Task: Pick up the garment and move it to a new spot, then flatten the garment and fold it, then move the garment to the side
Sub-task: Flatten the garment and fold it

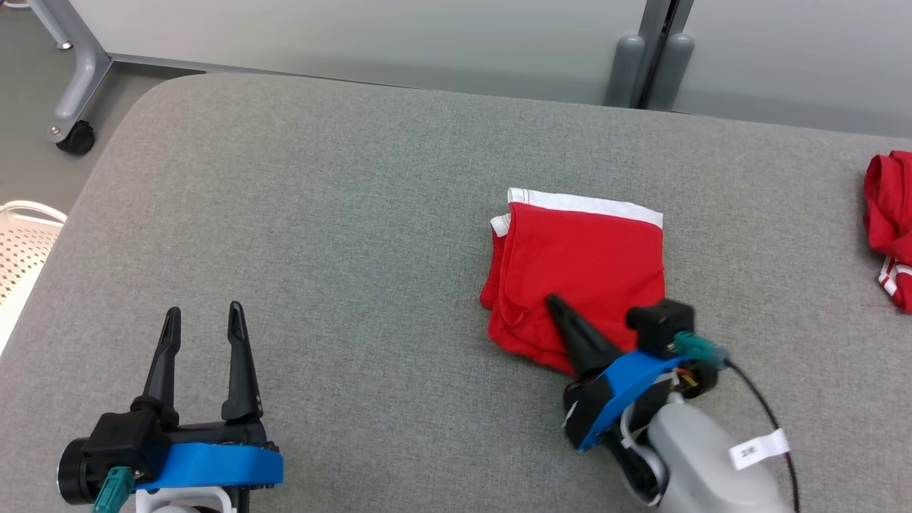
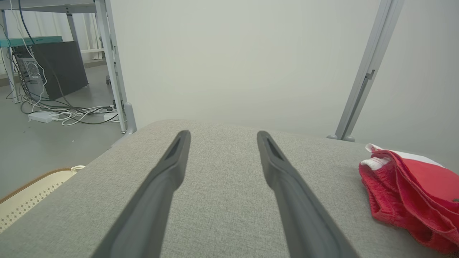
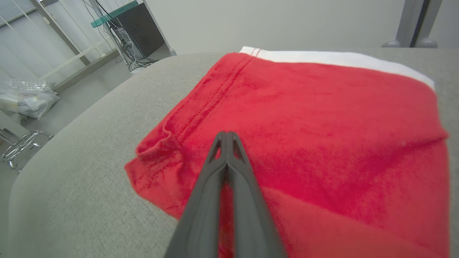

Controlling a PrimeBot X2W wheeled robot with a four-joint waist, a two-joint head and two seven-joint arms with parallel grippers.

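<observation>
- Right gripper is squeezed shut on nothing, tips on the folded red shorts just ahead.
- Left gripper is wide open.
- Folding looks done; next, grab an edge and slide them aside.

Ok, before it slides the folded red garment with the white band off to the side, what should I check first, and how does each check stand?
1. Fold finished: ok. The folded red garment with the white band lies as a compact rectangle on the grey padded table.
2. Right gripper on the garment: ok, shut, with its tips well in from the near edge.
3. Cloth pinched between its fingers: cannot tell; none shows between the tips.
4. Left gripper out of the way: ok, open over bare table, apart from the garment.
5. Free side: ok to the left; not ok to the right, where a second red garment lies.
</observation>
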